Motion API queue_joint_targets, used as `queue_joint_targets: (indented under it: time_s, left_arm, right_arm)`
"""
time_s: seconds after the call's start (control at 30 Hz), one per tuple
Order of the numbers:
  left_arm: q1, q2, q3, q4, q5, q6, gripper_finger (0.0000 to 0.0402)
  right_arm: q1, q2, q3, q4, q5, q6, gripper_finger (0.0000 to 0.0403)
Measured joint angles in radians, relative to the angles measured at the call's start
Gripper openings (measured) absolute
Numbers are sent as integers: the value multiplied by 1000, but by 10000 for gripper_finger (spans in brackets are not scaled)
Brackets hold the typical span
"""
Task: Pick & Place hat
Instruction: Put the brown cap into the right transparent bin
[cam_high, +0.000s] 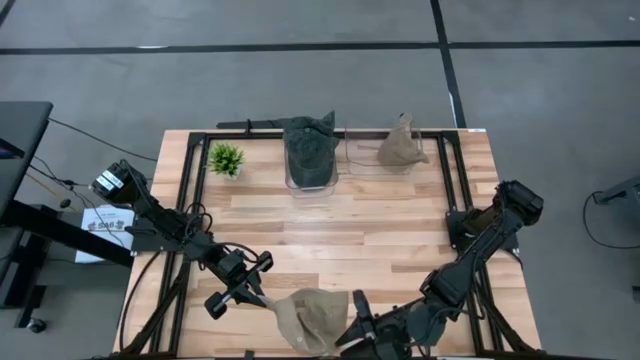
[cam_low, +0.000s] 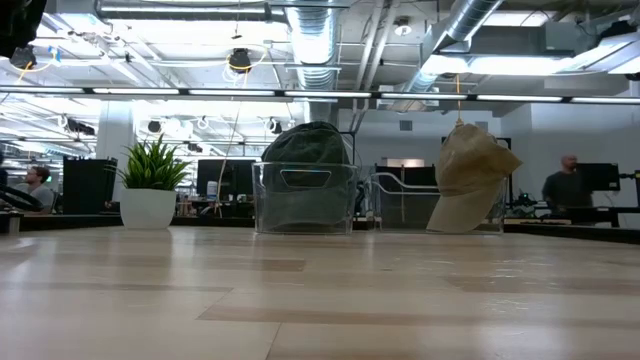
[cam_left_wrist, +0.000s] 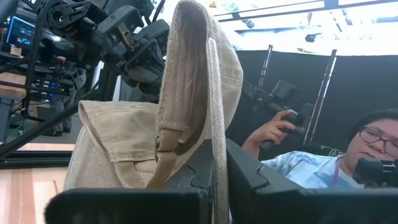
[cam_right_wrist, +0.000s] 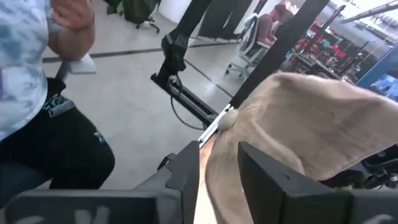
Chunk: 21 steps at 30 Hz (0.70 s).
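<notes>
Both my jaws met at one tan cloth hat (cam_high: 308, 318) at the near edge of the wooden desk (cam_high: 340, 215).

My left jaws (cam_left_wrist: 219, 163) were pressed together, pinching a fold of that tan hat, which stood up between my fingers. My right jaws (cam_right_wrist: 219, 163) stood slightly spread, with the hat's cloth lying between them; I could not tell whether they gripped it. At the far side of the desk, a dark green cap (cam_high: 309, 148) sat in a clear plastic bin (cam_high: 310, 180), and a second tan hat (cam_high: 401, 146) sat in another clear bin (cam_high: 360, 160) just beside it. A small green potted plant (cam_high: 226, 158) stood near the far left corner. A person in a pale tie-dye shirt (cam_left_wrist: 311, 171) sat on the near side of the desk.
</notes>
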Motion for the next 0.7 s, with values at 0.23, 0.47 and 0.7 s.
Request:
queue_joint_targets:
  time_s: [0.23, 0.47, 0.7]
  left_arm:
    - [0, 0, 0, -4, 0, 0, 22]
    - [2, 0, 0, -8, 0, 0, 22]
    - [2, 0, 0, -11, 0, 0, 22]
  right_arm:
    - [-45, 0, 0, 8, -30, 46, 109]
    - [-118, 0, 0, 23, -315, 187, 109]
    - [-140, 0, 0, 22, -342, 244, 109]
